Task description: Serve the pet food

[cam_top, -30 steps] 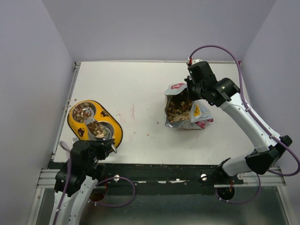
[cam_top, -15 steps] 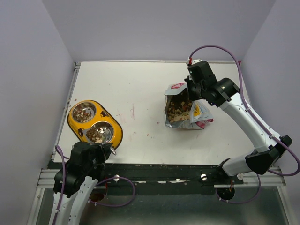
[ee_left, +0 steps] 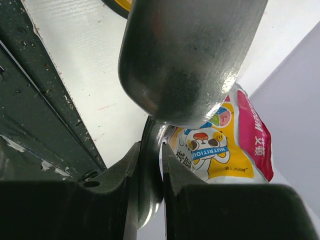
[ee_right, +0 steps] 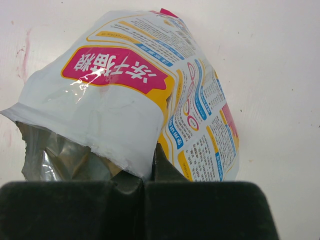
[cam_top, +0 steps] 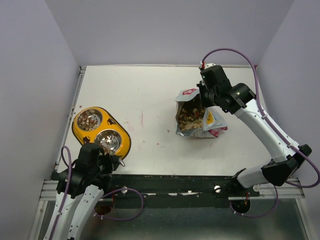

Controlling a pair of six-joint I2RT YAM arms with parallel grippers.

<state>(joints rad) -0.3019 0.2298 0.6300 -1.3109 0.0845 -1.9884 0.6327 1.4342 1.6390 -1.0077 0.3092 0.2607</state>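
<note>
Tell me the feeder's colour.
The feeder is yellow; the top view shows it best.

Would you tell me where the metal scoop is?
The metal scoop is in the left gripper, at the near-left edge of the table, beside the yellow feeder.

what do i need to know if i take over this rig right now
Left gripper: fingers shut on the metal scoop handle, at the near edge of the table beside the feeder. The scoop's inside is hidden.
Right gripper: shut on the bag rim, holding it open with kibble inside.
Done: both feeder bowls hold kibble.
Left: probably set the scoop down and release the bag.
</note>
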